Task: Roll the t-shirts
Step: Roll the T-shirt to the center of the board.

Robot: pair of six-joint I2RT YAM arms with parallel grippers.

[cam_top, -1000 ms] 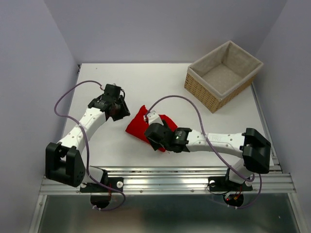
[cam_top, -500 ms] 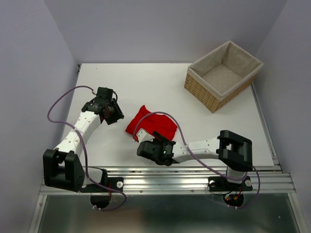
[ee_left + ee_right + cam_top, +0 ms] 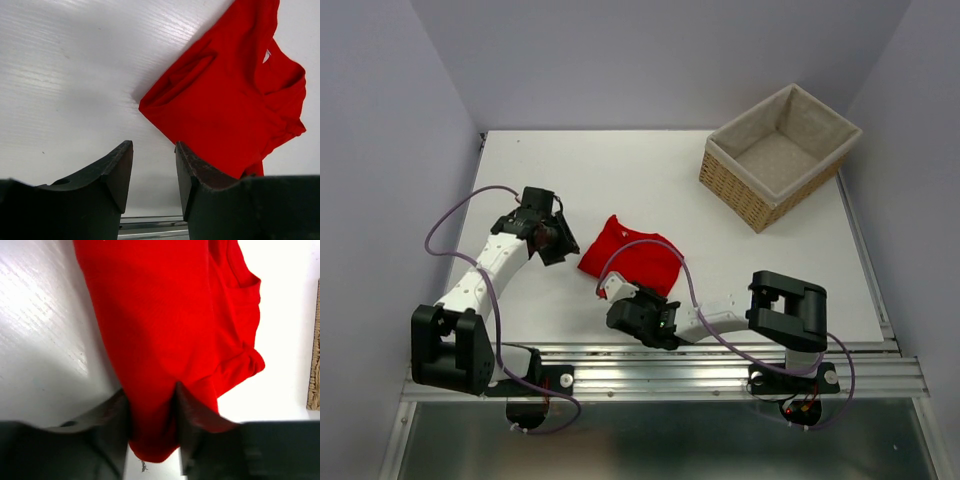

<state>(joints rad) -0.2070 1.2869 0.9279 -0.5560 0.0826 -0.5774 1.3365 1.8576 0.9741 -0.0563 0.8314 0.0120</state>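
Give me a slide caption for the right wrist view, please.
Right gripper pinching the near end of the bunched red t-shirt on the white table.

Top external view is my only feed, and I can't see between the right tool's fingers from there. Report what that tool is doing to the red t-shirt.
Observer: In the right wrist view, the right tool is closed on the t-shirt. Red cloth fills the gap between its fingers.
Operator: Now check the left tool.
Observer: The left tool stands open over bare table with nothing in it. The t-shirt lies just ahead of it, not touching.
Operator: Find me the collar.
Observer: The left wrist view shows a small white label at the neck opening, towards the t-shirt's far end.
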